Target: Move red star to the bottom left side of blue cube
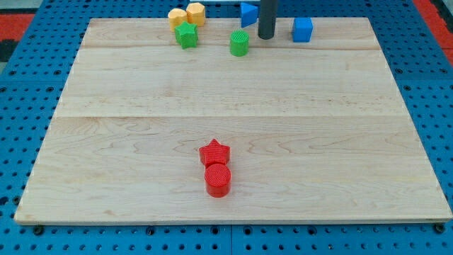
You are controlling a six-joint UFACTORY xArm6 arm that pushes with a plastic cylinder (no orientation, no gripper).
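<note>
The red star [214,152] lies low on the wooden board [141,142], a little left of centre. A red cylinder [218,180] touches it just below. The blue cube [303,30] sits near the view's top edge, right of centre. My tip [265,36] stands near the top edge, between a blue triangular block [248,13] on its left and the blue cube on its right. The tip is far above the red star and touches no block.
A green cylinder [239,43] lies just left of the tip. A green star-like block [187,35] and two yellow blocks [178,17] [196,13] sit at the top left. A blue pegboard surrounds the board.
</note>
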